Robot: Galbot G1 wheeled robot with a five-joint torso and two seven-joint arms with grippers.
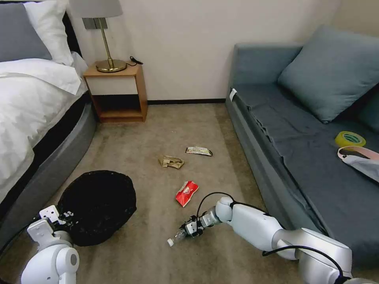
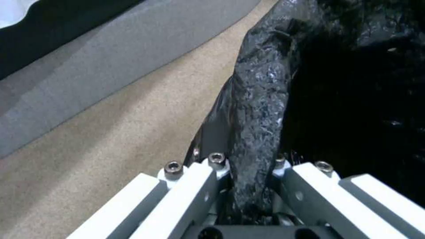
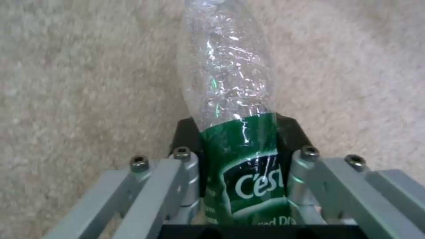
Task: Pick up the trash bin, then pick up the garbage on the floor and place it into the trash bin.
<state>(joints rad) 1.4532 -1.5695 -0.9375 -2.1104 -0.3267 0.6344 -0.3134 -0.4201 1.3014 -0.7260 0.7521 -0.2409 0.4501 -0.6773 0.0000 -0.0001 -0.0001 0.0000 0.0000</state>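
— Beige-brown carpet, the floor (image 1: 158, 130), runs between a bed (image 1: 31, 98) on the robot's left and a blue-grey sofa (image 1: 308, 130) on its right. What are the fingers doing?

— The right gripper (image 3: 239, 142) is low over the carpet in front of the sofa, its fingers (image 3: 186, 159) clenched on the bottle (image 3: 230, 99). They press the green label from both sides, and the clear crinkled body sticks out ahead of them. In the head view the bottle (image 1: 176, 238) points its white cap away from the arm, toward the robot's left.

— And the left?

— The left gripper (image 2: 248, 186) sits beside the bed base, fingers (image 2: 199, 179) closed on the folded edge of the black bag that lines the trash bin (image 2: 261, 99). The bin (image 1: 98, 205) is at the lower left of the head view, its dark mouth facing up.

— Whether it rests on the carpet?

— I cannot tell.

— What else lies about?

— A red snack wrapper (image 1: 186, 193) is on the carpet near the right gripper, between it and the farther pieces. Beyond are a crumpled tan packet (image 1: 171, 161) and a flat silvery wrapper (image 1: 199, 151), near each other but apart. A wooden nightstand (image 1: 116, 92) with a brass lamp (image 1: 106, 43) stands against the far wall. A roll of yellow tape (image 1: 350, 139) lies on the sofa seat. Nothing lies between the bin and the bottle but bare carpet.
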